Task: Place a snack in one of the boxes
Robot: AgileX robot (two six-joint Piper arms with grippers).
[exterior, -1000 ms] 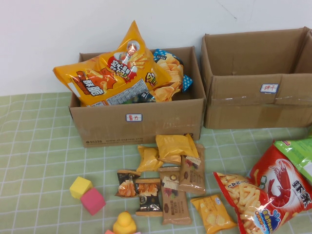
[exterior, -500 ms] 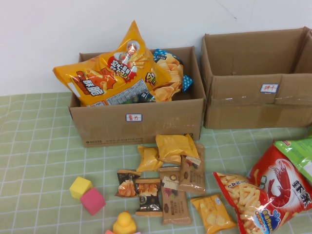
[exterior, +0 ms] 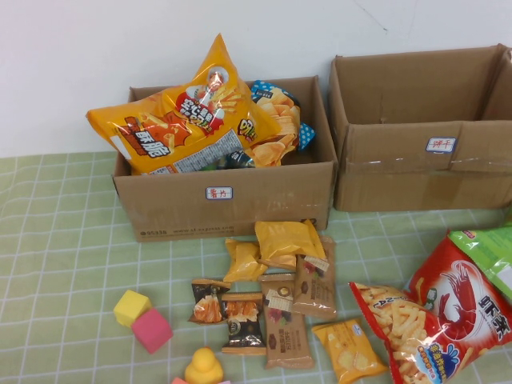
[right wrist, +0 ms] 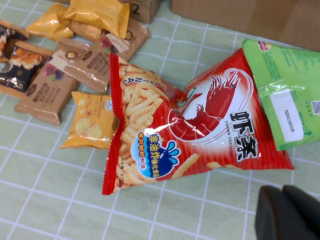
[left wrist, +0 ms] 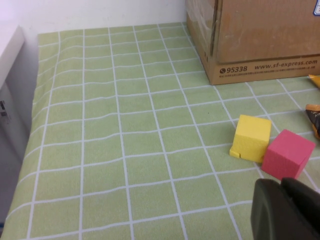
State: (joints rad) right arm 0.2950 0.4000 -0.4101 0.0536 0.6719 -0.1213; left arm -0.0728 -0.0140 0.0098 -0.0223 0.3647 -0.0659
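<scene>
Hovering right gripper [right wrist: 286, 214], fingers pressed together, over red shrimp-chip bag [right wrist: 200, 130]; left gripper [left wrist: 285, 210] too, near pink foam cube [left wrist: 287, 154]. I should spread first, pinch the bag's edge, carry to empty right brown cardboard box [exterior: 424, 132].

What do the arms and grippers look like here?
Little shows. The left gripper and right gripper each appear only in their own wrist view, as matte black, rounded fingers pressed together. No cables, markings or arm links are visible; the high view shows neither arm.

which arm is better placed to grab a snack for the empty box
Right. The right hand, shut, hovers beside the red shrimp-chip bag, near the empty box. The left hand, shut, hovers by toy cubes.
</scene>
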